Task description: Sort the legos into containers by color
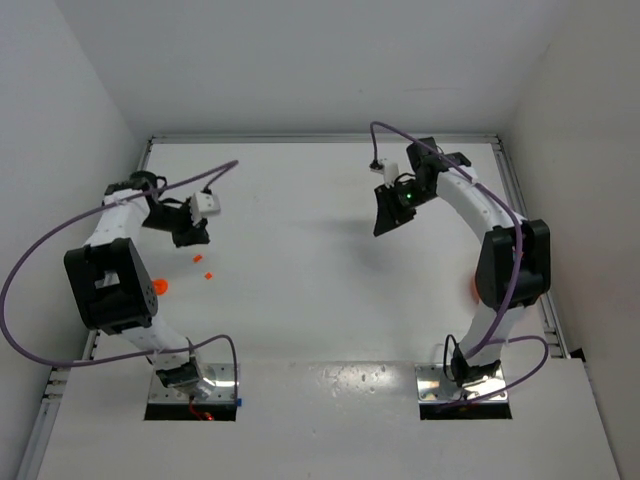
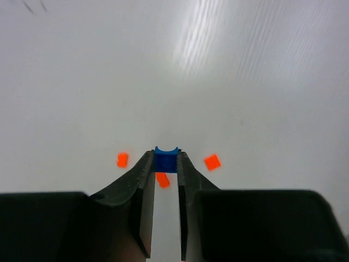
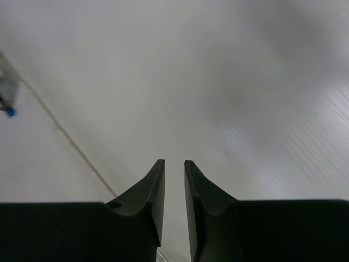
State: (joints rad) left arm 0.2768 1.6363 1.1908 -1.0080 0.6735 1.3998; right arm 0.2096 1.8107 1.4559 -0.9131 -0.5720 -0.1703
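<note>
A small blue lego (image 2: 166, 162) is pinched between the tips of my left gripper (image 2: 166, 155), which is shut on it well above the white table. Three orange legos lie around the tips: one to the left (image 2: 122, 159), one to the right (image 2: 212, 161), and one under the jaws (image 2: 162, 179). From above, the left gripper (image 1: 192, 238) is at the table's left, with two orange legos (image 1: 197, 259) (image 1: 209, 274) just below it. My right gripper (image 1: 385, 222) (image 3: 174, 162) hangs over bare table with a narrow gap and nothing between its fingers. No container shows clearly.
An orange patch (image 1: 160, 286) peeks from behind the left arm and another (image 1: 472, 289) from behind the right arm; I cannot tell what they are. A small blue item (image 1: 238, 403) sits by the left base. White walls enclose the table on three sides.
</note>
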